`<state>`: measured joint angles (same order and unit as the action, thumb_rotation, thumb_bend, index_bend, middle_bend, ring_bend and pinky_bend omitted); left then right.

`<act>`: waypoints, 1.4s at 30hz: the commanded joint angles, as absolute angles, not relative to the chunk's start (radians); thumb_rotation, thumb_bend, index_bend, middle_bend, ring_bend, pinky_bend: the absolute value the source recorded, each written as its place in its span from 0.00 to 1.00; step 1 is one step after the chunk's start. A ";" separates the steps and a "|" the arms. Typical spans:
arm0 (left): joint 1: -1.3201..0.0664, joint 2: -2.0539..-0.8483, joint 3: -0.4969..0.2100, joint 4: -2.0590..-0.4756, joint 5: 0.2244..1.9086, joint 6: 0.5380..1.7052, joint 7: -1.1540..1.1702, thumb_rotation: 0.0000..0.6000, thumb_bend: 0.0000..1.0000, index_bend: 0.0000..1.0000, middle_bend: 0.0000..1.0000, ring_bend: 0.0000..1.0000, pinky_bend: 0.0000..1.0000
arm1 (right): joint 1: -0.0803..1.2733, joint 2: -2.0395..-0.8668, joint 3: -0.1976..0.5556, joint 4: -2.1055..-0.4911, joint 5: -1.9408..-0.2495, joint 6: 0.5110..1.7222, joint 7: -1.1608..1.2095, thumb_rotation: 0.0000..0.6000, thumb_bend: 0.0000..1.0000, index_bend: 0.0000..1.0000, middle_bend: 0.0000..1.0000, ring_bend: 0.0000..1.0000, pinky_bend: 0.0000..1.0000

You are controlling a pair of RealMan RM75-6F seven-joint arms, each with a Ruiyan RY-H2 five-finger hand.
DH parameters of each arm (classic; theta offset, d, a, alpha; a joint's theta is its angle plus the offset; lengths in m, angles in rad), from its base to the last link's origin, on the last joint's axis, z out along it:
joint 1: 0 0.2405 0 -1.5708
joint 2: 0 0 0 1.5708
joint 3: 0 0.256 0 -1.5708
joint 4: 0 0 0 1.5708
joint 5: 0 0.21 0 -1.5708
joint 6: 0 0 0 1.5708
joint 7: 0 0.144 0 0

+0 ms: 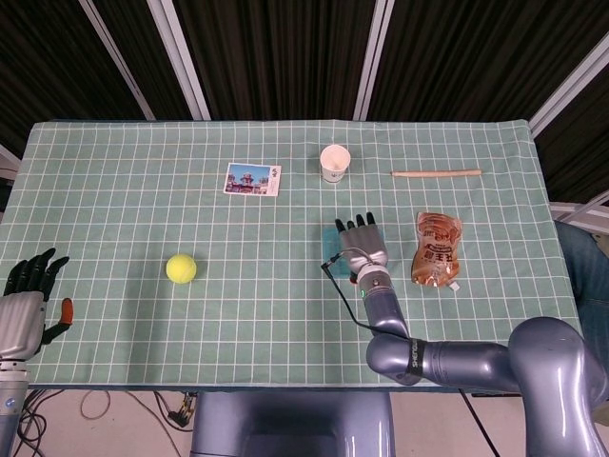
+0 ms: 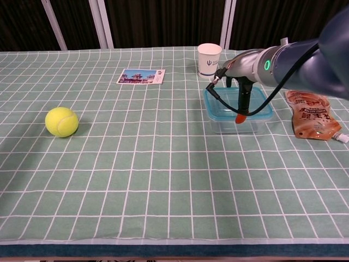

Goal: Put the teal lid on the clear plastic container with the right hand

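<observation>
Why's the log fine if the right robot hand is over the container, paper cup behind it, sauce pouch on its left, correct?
One slip: chest view shows the sauce pouch right of the container, not left. Right robot hand is over it, paper cup behind.

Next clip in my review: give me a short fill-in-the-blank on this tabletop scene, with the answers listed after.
1. The right hand rests over the clear container, whose lid is coloured ____.
2. The round yellow thing on the left part of the table is a tennis ____.
3. Just behind the container stands a white paper ____.
4. The brown pouch lies on the container's ____ side in the chest view.

Missing words: teal; ball; cup; right
</observation>
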<state>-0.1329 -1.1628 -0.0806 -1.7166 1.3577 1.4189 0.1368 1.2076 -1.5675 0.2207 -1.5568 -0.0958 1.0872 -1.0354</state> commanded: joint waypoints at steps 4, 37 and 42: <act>-0.133 -1.162 -0.081 -1.717 1.357 1.419 0.137 1.00 0.56 0.12 0.00 0.00 0.00 | 1.206 -1.563 0.222 -1.562 -0.094 1.087 -1.036 1.00 0.15 0.02 0.20 0.02 0.00; -0.132 -1.160 -0.080 -1.723 1.350 1.417 0.143 1.00 0.56 0.12 0.00 0.00 0.00 | 1.080 -1.332 0.233 -1.828 -0.296 1.159 -0.855 1.00 0.15 0.02 0.17 0.00 0.00; -0.131 -1.160 -0.080 -1.726 1.346 1.417 0.143 1.00 0.56 0.12 0.00 0.00 0.00 | 1.000 -1.334 0.234 -1.804 -0.501 1.157 -0.676 1.00 0.20 0.15 0.20 0.00 0.00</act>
